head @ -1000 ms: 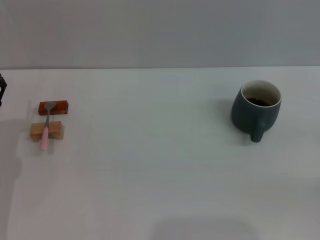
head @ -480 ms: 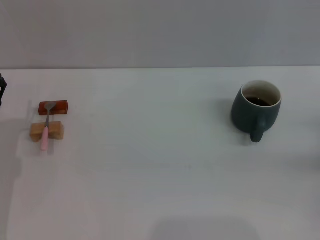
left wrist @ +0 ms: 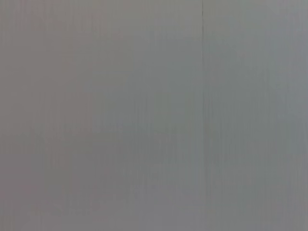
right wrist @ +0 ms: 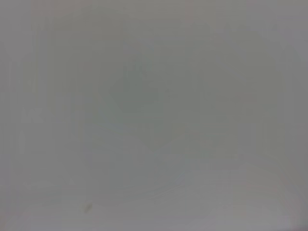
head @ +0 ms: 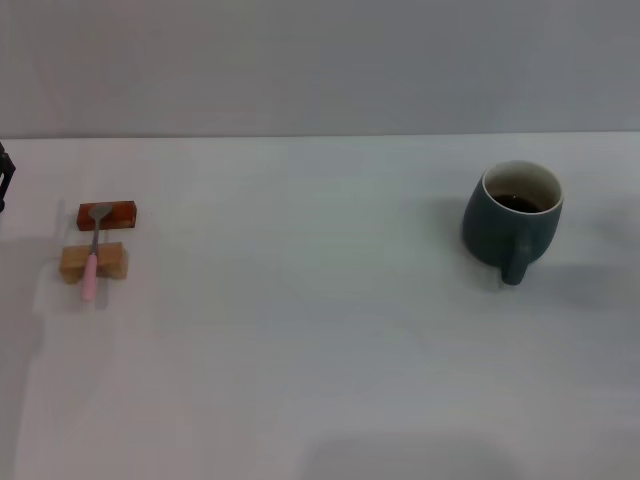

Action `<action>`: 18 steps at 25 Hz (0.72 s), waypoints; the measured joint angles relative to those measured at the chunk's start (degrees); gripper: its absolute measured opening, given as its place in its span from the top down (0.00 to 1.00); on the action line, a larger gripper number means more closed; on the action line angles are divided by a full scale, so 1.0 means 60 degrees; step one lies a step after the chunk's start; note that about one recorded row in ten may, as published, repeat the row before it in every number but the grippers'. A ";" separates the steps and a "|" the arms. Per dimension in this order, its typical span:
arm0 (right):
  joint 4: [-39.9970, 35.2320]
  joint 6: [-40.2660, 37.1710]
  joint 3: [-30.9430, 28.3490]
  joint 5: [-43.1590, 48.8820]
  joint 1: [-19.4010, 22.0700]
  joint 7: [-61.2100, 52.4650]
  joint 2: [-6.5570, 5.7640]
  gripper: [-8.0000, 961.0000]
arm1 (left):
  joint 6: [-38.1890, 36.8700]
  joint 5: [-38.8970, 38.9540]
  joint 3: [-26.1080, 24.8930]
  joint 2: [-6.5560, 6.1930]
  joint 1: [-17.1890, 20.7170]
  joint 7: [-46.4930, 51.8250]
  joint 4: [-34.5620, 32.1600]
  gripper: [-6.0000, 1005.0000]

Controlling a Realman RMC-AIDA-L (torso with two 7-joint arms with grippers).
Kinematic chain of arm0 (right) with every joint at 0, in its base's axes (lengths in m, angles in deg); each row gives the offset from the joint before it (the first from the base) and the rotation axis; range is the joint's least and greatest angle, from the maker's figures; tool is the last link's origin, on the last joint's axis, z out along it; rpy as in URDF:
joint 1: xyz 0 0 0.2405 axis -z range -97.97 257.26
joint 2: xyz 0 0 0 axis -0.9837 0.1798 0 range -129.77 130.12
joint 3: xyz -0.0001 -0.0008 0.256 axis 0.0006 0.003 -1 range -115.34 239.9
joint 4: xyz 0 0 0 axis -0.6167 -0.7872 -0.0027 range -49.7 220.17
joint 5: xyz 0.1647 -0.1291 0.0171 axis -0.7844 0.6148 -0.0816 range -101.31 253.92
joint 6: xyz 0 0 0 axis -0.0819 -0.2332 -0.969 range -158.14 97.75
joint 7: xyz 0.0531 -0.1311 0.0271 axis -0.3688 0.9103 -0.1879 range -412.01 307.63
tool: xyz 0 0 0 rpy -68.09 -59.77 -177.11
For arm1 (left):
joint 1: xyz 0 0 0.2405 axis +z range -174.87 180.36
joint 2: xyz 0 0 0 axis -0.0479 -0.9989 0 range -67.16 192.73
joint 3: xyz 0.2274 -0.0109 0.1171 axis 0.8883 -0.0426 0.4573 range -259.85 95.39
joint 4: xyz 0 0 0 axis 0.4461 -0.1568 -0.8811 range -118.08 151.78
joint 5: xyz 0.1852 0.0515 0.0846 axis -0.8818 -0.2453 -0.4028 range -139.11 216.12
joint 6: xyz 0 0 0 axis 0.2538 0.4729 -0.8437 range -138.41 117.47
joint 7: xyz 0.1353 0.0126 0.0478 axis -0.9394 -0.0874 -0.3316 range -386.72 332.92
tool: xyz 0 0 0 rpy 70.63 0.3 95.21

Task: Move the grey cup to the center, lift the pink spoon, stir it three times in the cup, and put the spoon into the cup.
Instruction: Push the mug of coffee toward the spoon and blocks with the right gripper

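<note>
The grey cup [head: 510, 222] stands on the right side of the white table [head: 300, 330], upright, with dark liquid inside and its handle turned toward me. The pink spoon [head: 92, 258] lies at the far left. Its metal bowl rests on an orange-red block [head: 107, 215] and its pink handle lies across a tan wooden block [head: 93, 262]. A dark piece at the far left edge of the head view is part of my left gripper [head: 4, 178], well apart from the spoon. My right gripper is out of view. Both wrist views show only plain grey surface.
A grey wall runs behind the table's far edge [head: 320, 136]. Wide bare tabletop lies between the spoon's blocks and the cup. A soft shadow lies on the table's front edge.
Cup, spoon and blocks have not moved. A faint shadow at the table's right edge has shifted closer to the cup.
</note>
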 joint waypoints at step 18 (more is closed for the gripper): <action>0.0543 0.1314 0.0816 0.0253 -0.0754 0.0003 0.0212 0.99 | 0.0025 0.0022 0.0000 0.0000 -0.0024 0.0000 0.0004 0.19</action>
